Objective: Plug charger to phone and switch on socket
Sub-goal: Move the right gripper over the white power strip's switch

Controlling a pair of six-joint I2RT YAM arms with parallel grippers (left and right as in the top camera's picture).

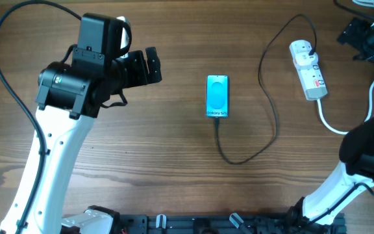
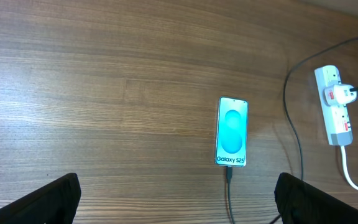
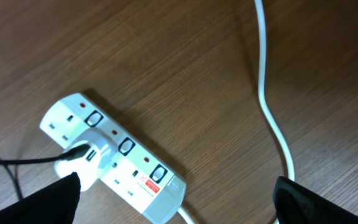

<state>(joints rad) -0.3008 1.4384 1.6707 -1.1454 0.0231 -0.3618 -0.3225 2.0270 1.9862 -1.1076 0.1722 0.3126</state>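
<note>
The phone (image 1: pixel 217 96) lies flat mid-table, turquoise screen up, with its "Galaxy" band toward the front; it also shows in the left wrist view (image 2: pixel 232 132). The charger (image 1: pixel 271 117), a thin black cable, loops from the phone's near end to the socket, and its plug tip (image 2: pixel 229 174) sits in the phone's bottom edge. The socket (image 1: pixel 308 70), a white power strip, lies at the right with a white adapter (image 3: pixel 84 163) plugged in. My left gripper (image 1: pixel 153 65) is open and empty, high and left of the phone. My right gripper (image 1: pixel 357 34) is open and empty above the table beside the socket (image 3: pixel 135 171).
The socket's thick white cord (image 3: pixel 267 93) curves away over the table to the right, and shows in the overhead view (image 1: pixel 330 123). Black rocker switches (image 3: pixel 158 174) line the strip's face. Dark fixtures run along the table's front edge (image 1: pixel 193 224).
</note>
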